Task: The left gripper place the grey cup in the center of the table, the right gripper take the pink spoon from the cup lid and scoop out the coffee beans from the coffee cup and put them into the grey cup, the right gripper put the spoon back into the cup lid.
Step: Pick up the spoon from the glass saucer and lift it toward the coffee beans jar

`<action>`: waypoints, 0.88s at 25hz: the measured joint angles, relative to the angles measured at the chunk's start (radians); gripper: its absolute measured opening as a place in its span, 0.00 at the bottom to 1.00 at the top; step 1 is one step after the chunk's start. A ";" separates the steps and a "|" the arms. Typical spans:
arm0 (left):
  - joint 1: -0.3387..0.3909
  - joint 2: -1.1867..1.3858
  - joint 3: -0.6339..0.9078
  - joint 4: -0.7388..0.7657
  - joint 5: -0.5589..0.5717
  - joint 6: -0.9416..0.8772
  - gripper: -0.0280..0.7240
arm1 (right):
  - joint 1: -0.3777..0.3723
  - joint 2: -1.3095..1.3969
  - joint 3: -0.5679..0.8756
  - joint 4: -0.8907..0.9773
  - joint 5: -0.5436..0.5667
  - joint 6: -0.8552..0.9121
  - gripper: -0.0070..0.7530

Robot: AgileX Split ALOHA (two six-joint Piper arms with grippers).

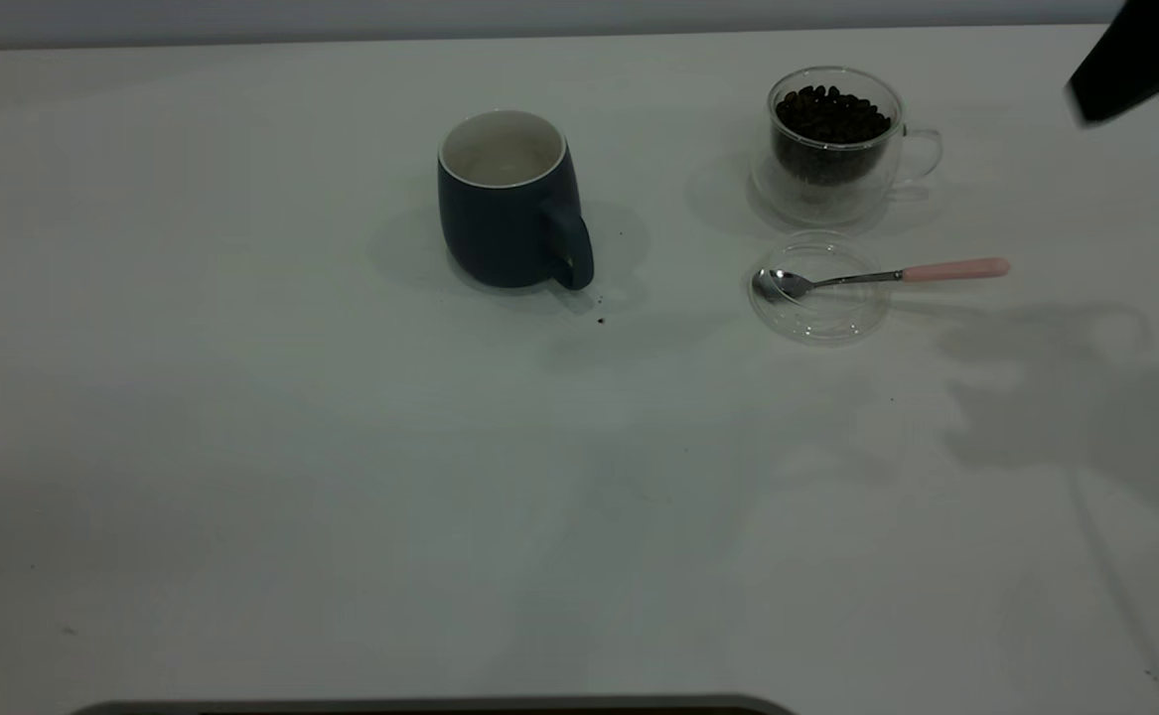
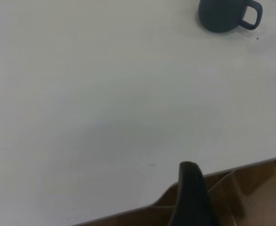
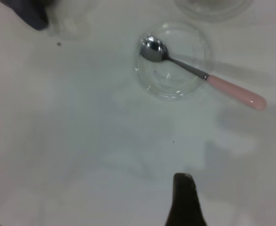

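Observation:
The grey cup (image 1: 511,204) stands upright near the table's middle, white inside, with its handle toward the front right; it also shows far off as the grey cup (image 2: 224,15) in the left wrist view. The glass coffee cup (image 1: 830,139) holds coffee beans at the back right. In front of it lies the clear cup lid (image 1: 819,288), with the pink spoon (image 1: 882,275) resting across it, bowl inside and pink handle sticking out to the right. My right gripper (image 3: 184,197) hovers above the table short of the cup lid (image 3: 173,61) and spoon (image 3: 201,74). My left gripper (image 2: 190,190) is over the table's edge, far from the cup.
A dark part of the right arm (image 1: 1140,60) shows at the back right corner. Small dark crumbs (image 1: 600,320) lie near the grey cup's handle. A dark bar (image 1: 440,707) runs along the front edge. Brown floor (image 2: 250,193) lies beyond the table edge.

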State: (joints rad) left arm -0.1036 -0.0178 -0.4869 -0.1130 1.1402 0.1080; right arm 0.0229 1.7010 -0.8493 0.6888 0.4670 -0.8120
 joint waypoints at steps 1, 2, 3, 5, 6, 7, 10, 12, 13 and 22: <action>0.000 0.000 0.000 0.000 0.000 0.000 0.79 | -0.005 0.049 -0.016 0.018 -0.012 -0.020 0.79; 0.000 0.000 0.000 0.000 0.000 0.000 0.79 | -0.016 0.096 -0.035 0.047 -0.020 -0.041 0.79; 0.000 0.000 0.000 0.000 0.000 0.000 0.79 | -0.035 0.141 -0.056 0.082 -0.025 -0.062 0.78; 0.000 0.000 0.000 0.000 0.000 0.000 0.79 | -0.086 0.217 -0.100 0.151 -0.010 -0.106 0.78; 0.000 0.000 0.000 0.000 0.000 0.000 0.79 | -0.117 0.258 -0.125 0.188 0.013 -0.137 0.78; 0.000 0.000 0.000 0.000 0.000 0.000 0.79 | -0.142 0.290 -0.147 0.226 0.044 -0.177 0.78; 0.000 0.000 0.000 0.000 0.000 0.000 0.79 | -0.209 0.391 -0.190 0.330 0.119 -0.317 0.78; 0.000 0.000 0.000 0.000 0.000 0.000 0.79 | -0.246 0.456 -0.205 0.403 0.142 -0.406 0.78; 0.000 0.000 0.000 0.000 0.000 0.000 0.79 | -0.261 0.478 -0.211 0.445 0.149 -0.448 0.78; 0.000 0.000 0.000 0.000 0.000 0.000 0.79 | -0.349 0.695 -0.307 0.636 0.307 -0.642 0.78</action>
State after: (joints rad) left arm -0.1036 -0.0178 -0.4869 -0.1130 1.1402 0.1080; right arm -0.3259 2.3956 -1.1566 1.3246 0.7738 -1.4542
